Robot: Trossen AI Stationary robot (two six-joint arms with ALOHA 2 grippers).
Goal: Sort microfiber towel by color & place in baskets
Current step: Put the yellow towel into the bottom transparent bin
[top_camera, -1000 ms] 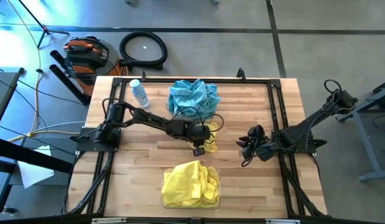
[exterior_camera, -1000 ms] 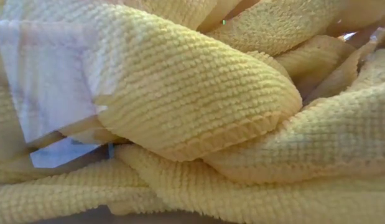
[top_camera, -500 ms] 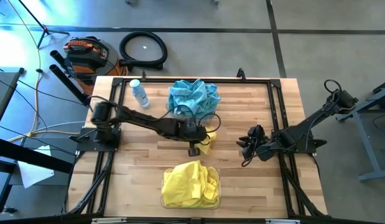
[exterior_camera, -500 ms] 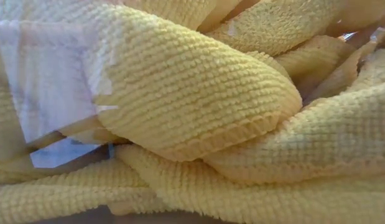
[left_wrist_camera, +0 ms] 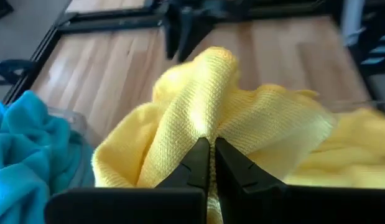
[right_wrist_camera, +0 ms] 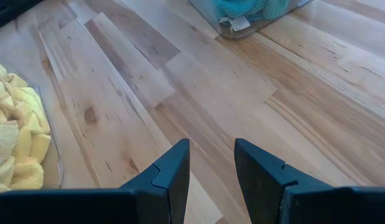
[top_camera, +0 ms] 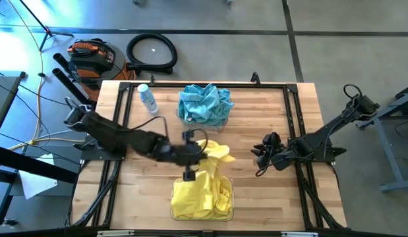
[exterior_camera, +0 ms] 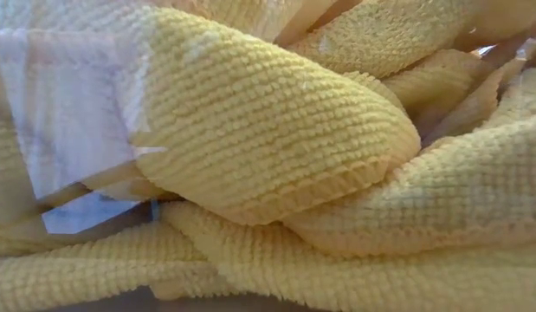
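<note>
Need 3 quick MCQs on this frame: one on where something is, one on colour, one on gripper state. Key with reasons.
1. Where is the left gripper?
A. Over the water bottle
B. Between the two baskets, near the yellow one
C. Off the table

2. What colour is the towel it carries?
A. Teal
B. White
C. Yellow

3. How are the right gripper's fingers?
A. Open, holding nothing
B. Shut on a towel
C. Shut on a basket rim

Key:
1 B: the high view shows the left gripper between the teal basket and the yellow basket.
2 C: the left wrist view shows a yellow towel pinched between the fingers.
3 A: the right gripper shows a gap, with bare table beyond.
</note>
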